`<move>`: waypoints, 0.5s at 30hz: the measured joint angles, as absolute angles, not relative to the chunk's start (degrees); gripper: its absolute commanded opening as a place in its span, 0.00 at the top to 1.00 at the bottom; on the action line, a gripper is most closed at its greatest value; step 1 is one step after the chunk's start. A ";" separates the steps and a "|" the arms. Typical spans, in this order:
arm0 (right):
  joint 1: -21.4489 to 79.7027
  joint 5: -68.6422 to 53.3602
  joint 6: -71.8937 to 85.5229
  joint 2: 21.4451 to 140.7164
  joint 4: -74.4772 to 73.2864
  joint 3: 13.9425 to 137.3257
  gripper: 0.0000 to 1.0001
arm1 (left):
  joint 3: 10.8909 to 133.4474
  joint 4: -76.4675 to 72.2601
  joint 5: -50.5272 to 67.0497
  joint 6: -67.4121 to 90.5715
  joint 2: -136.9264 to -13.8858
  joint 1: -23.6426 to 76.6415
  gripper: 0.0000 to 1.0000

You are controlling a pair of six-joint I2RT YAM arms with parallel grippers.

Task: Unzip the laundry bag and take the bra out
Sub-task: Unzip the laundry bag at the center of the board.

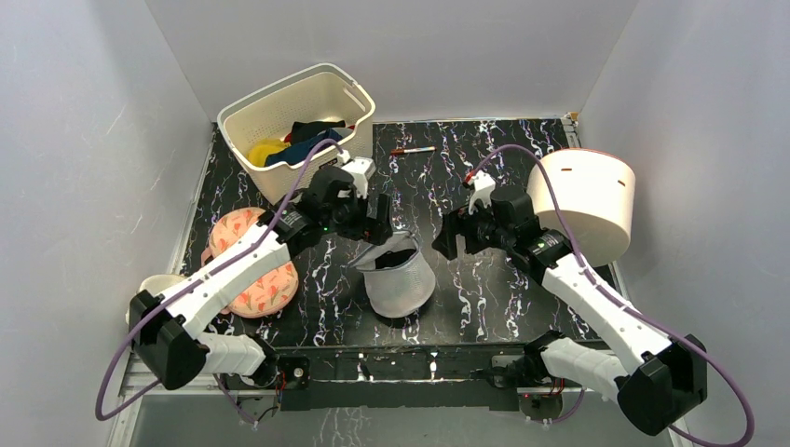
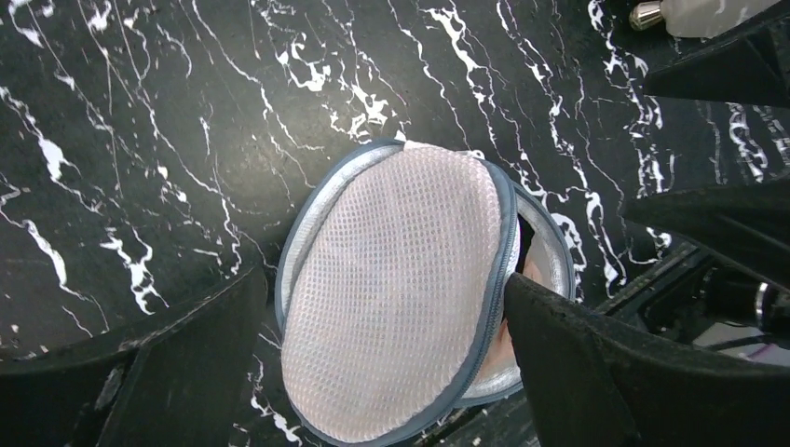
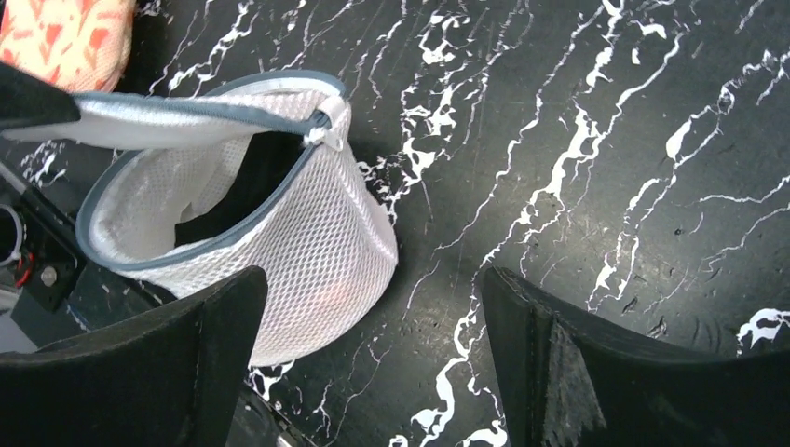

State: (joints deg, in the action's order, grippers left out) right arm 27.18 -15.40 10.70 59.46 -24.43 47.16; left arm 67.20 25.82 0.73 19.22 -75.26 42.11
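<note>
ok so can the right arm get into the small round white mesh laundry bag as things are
Probably yes: the laundry bag is unzipped, its upper half held up at the left gripper, and its mouth gapes beside the open right gripper, with only bare table between.

1. The laundry bag [image 1: 401, 279] sits near the middle of the black marbled table [image 1: 522, 149], its mouth open and something dark inside.
2. The left gripper [image 1: 377, 226] is at the bag's raised flap. The right gripper [image 1: 445, 240] hovers just right of it.
3. A cream basket [image 1: 275, 98] of clothes stands back left.
4. A leaf-print pad [image 1: 270, 289] lies under the left arm.
5. A white cylinder [image 1: 596, 186] stands right, and a pen [image 1: 413, 150] lies behind.
</note>
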 measured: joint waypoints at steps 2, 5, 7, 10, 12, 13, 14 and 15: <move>27.92 -15.70 9.91 58.81 -24.95 47.53 0.13 | 65.73 25.67 2.76 20.23 -73.73 40.29 0.02; 30.04 -17.41 8.51 58.19 -25.50 49.04 0.12 | 64.01 25.45 5.91 21.26 -71.40 39.55 0.02; 31.83 -18.65 7.68 58.37 -25.50 50.50 0.12 | 62.92 25.04 7.35 21.54 -69.71 39.55 0.02; 36.32 -19.00 6.76 59.33 -24.99 52.86 0.12 | 62.22 25.10 8.14 21.56 -67.83 39.55 0.02; 40.51 -18.70 5.91 60.69 -24.43 54.26 0.12 | 62.22 25.21 8.10 21.45 -67.26 39.55 0.02; 42.63 -18.31 5.50 61.45 -24.14 54.83 0.12 | 62.24 25.43 7.92 21.43 -67.18 39.55 0.02; 44.95 -17.85 4.82 62.37 -23.86 55.42 0.12 | 62.24 25.85 7.31 21.43 -67.18 39.55 0.02; 47.07 -17.37 4.14 63.31 -23.68 55.86 0.13 | 62.24 26.24 6.72 21.41 -67.18 39.55 0.02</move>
State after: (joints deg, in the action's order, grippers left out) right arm 47.07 -17.37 4.14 63.31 -23.68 55.86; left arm 62.24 26.24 6.72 21.41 -67.18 39.55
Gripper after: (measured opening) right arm 0.876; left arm 0.983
